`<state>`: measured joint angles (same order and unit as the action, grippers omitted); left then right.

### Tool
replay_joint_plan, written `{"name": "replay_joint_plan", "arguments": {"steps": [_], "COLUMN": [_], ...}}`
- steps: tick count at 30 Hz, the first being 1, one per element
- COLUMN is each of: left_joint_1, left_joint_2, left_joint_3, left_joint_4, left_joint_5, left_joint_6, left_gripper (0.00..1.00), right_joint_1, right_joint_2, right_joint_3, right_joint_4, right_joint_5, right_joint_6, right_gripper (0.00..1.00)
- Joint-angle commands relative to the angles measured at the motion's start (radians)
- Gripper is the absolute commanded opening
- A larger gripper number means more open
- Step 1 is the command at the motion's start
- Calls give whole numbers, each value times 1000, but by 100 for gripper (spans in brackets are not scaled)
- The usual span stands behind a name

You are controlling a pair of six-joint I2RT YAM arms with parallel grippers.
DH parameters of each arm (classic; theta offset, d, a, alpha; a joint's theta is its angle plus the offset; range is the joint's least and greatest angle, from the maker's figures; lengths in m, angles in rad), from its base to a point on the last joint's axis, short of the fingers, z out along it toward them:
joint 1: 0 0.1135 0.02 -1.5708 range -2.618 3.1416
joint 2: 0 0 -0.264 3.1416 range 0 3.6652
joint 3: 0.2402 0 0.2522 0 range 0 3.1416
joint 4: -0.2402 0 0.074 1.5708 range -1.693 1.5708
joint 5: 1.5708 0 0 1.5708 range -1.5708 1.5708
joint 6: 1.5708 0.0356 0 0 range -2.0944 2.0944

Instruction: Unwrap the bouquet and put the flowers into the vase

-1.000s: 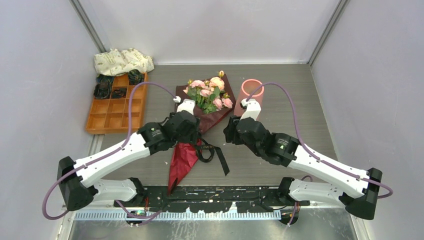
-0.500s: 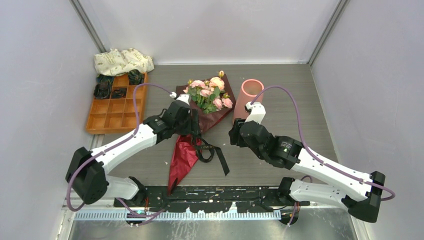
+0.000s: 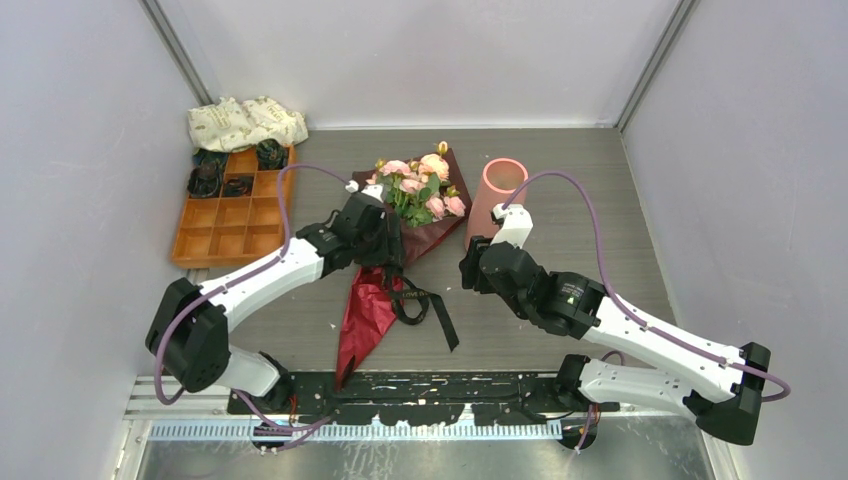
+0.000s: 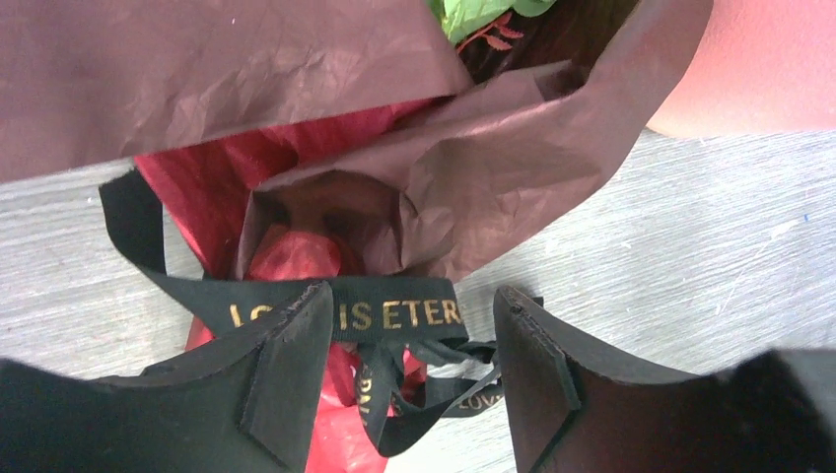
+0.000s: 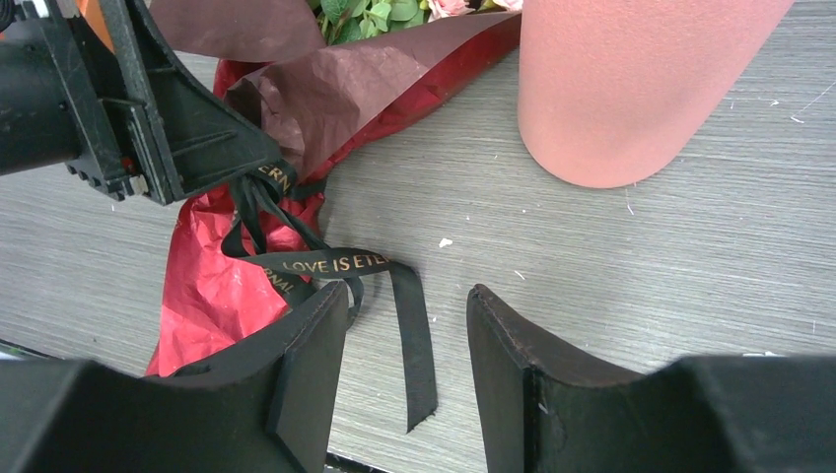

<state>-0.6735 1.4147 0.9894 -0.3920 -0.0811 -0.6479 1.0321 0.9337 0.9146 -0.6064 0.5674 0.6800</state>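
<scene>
The bouquet (image 3: 425, 235) lies mid-table in dark maroon paper (image 4: 246, 89) over red paper (image 5: 212, 286), its flowers (image 3: 415, 190) pointing away from me. A black ribbon (image 4: 394, 315) with gold lettering ties its neck. My left gripper (image 4: 411, 301) is open, its fingers either side of the ribbon knot without clamping it; from above it (image 3: 392, 270) hovers over the neck. My right gripper (image 5: 406, 296) is open above a loose ribbon tail (image 5: 414, 345), holding nothing. The salmon-pink vase (image 3: 497, 185) stands upright right of the bouquet, also in the right wrist view (image 5: 631, 89).
An orange compartment tray (image 3: 232, 225) sits at the far left with dark items (image 3: 205, 180) in its back cells. A cream patterned cloth bundle (image 3: 245, 122) lies behind it. Grey walls close the table on three sides.
My left arm has stretched forward, bringing its gripper over the tied neck of the bouquet. The right gripper has drawn slightly to the right. The bouquet and vase have not moved.
</scene>
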Motion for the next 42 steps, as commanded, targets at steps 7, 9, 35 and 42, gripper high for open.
{"name": "replay_joint_plan", "arguments": {"steps": [7, 9, 35, 42], "left_joint_1": [12, 12, 12, 12], "left_joint_2": [13, 12, 59, 34], "left_joint_3": [30, 23, -16, -4], "left_joint_4": [13, 7, -19, -35], "left_joint_5": [2, -8, 6, -17], "left_joint_6": [-24, -18, -22, -15], "left_gripper": [58, 57, 35, 9], "right_joint_1": [3, 2, 2, 2], "right_joint_2": [-23, -21, -10, -11], "right_joint_3": [-6, -8, -19, -30], "right_joint_4": [34, 38, 53, 61], "right_joint_5": [37, 36, 31, 35], "right_joint_6": [5, 6, 16, 22], "right_gripper": [53, 53, 53, 53]}}
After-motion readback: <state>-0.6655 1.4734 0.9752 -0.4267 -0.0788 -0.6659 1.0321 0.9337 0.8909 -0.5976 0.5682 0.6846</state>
